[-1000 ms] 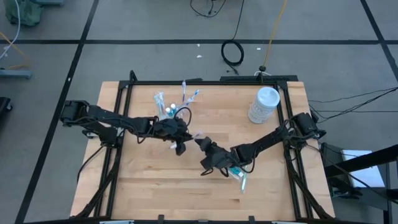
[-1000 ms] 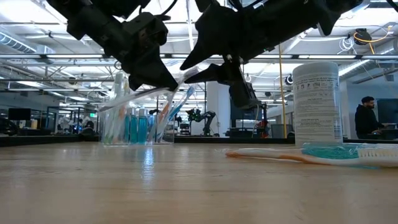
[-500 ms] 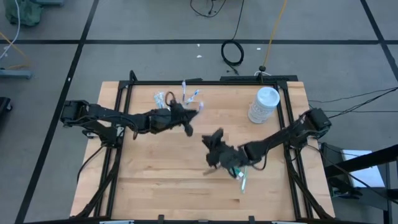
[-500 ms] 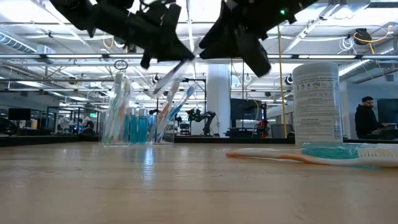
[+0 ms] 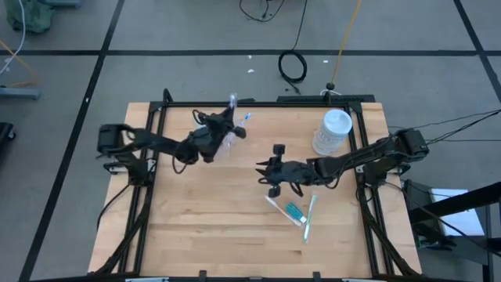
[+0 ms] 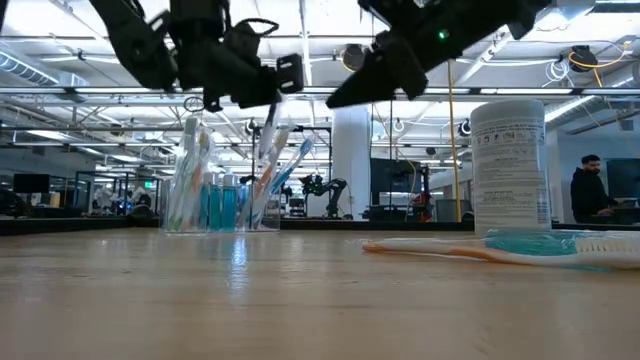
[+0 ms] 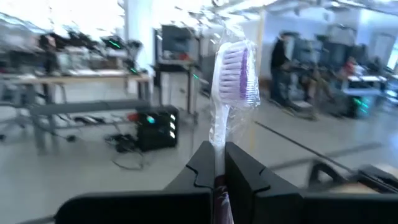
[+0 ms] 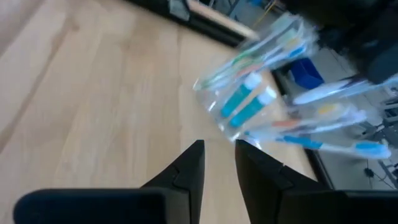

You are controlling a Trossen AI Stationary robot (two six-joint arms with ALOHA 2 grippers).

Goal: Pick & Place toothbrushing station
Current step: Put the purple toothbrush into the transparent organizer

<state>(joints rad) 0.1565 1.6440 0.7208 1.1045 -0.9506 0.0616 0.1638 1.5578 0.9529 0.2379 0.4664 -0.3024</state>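
Up near the table's 11 o'clock edge, the left gripper (image 7: 219, 163) pinches a wrapped toothbrush (image 7: 231, 87), bristles outward, above the clear cup (image 6: 222, 205). Mid-table, the right gripper (image 5: 273, 170) is slightly parted, empty; bare wood toward 7 o'clock.

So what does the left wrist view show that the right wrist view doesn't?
Only the left wrist view shows the left gripper shut on a wrapped purple-bristled toothbrush, standing up between its jaws, with a person far off in the room. Only the right wrist view shows the clear plastic cup, holding teal tubes and several toothbrushes, and the right gripper, jaws parted and empty, over the wooden table. Both look past their own dark fingers; neither shows the other arm clearly.
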